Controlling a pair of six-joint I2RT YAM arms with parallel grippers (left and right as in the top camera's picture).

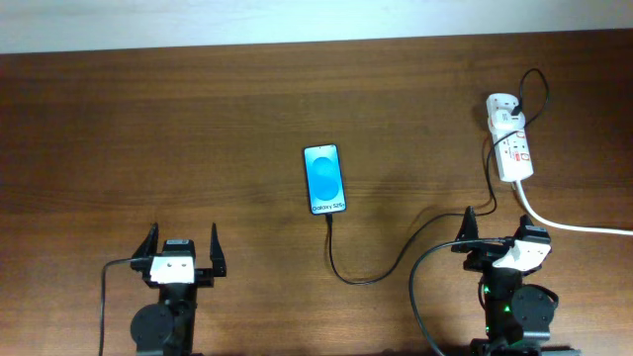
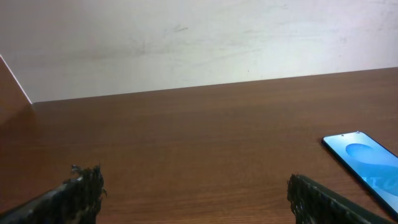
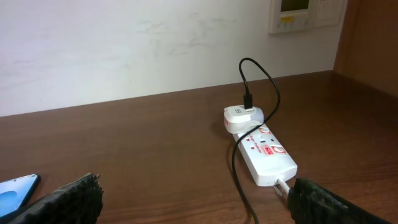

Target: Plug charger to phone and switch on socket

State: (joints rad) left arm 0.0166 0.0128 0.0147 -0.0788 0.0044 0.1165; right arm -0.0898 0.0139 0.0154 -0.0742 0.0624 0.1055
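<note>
The phone [image 1: 324,179] lies flat, screen up, just right of the overhead frame's centre. Its long axis runs almost straight up and down the frame, with the end carrying the small white text pointing toward the lower edge. The charger [image 3: 248,99] meets that lower end with its thin black cable, though whether the tip is fully seated cannot be told. From there the cable dips toward the bottom of the frame, sweeps up and right past the right arm, and climbs beside the socket [image 1: 514,148] to the white plug adapter [image 3: 242,118], which sits in the strip's far end with a black loop rising above it. The socket lies at the upper right, its long axis also nearly vertical and slightly slanted. The position of its switch is too small to read. A thick white cord [image 1: 579,228] leaves its near end and runs off the right edge. The left gripper [image 1: 183,239] sits at the lower left with its 2 fingers spread wide and nothing between them, well apart from the phone. The right gripper [image 1: 501,237] sits at the lower right, just below the socket, also spread and empty, with the black cable passing close to its left finger. Everything rests on a dark brown wooden table [image 1: 148,119]; behind it is a plain pale wall [image 2: 186,43], with a small wall panel [image 3: 298,12] at the upper right of the right wrist view.
</note>
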